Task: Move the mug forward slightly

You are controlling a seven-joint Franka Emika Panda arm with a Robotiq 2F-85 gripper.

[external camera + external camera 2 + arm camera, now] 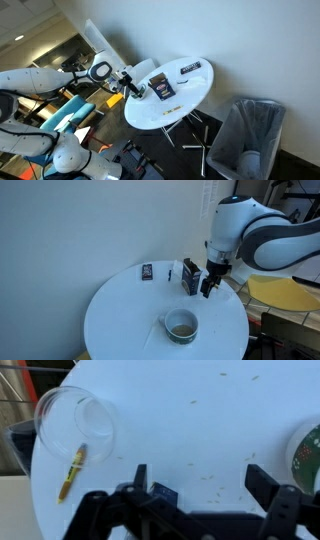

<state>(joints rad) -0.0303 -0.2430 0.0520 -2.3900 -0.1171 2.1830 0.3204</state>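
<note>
The mug (pixel 181 326) is white-rimmed with a dark green outside and stands upright near the front of the round white table (pixel 120 320). In the wrist view only part of it shows, at the right edge (pixel 306 455). My gripper (pixel 209 284) hangs above the table, behind and to the right of the mug and apart from it. Its two dark fingers (pixel 200 480) are spread wide with nothing between them. In an exterior view the gripper (pixel 130 86) is over the table's left edge, and I can make out the mug beside it.
A dark box (pixel 190 275) and a small dark packet (pixel 148 272) lie at the back of the table. A clear round cup (pixel 75 420) and a yellow pen (pixel 72 468) lie near one edge. A grey bin (pixel 250 135) stands beside the table.
</note>
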